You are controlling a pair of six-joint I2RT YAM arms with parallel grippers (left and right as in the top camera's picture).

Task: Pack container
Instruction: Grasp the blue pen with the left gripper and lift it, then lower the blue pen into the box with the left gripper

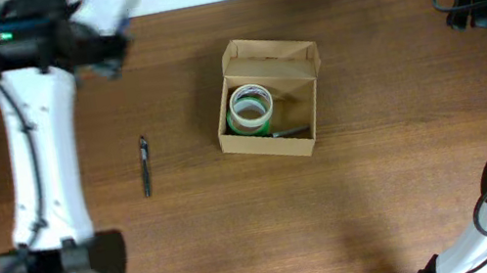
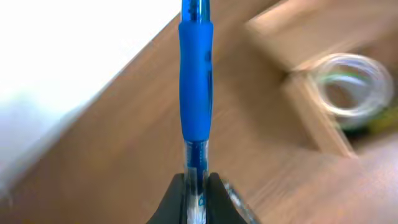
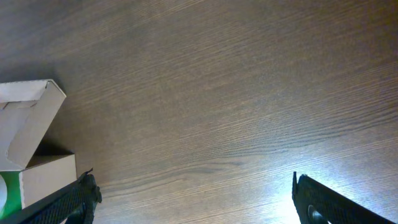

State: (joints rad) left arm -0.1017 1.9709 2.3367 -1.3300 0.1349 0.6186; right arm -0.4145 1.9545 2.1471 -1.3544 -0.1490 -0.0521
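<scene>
Container (image 1: pixel 264 143) sits open on the worktop (image 1: pixel 401 130), tape rolls (image 1: pixel 250 106) inside. My left fingers (image 2: pixel 180 195), well left of it, pinch a blue pen (image 2: pixel 196 81); my right fingers (image 3: pixel 68 202), well right of it, spread wide.

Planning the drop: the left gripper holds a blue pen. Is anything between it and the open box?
Nothing visible. The left gripper is shut on the blue pen; only tabletop lies between it and the open container. The dark pen lies off that line. A tape roll sits inside.
</scene>
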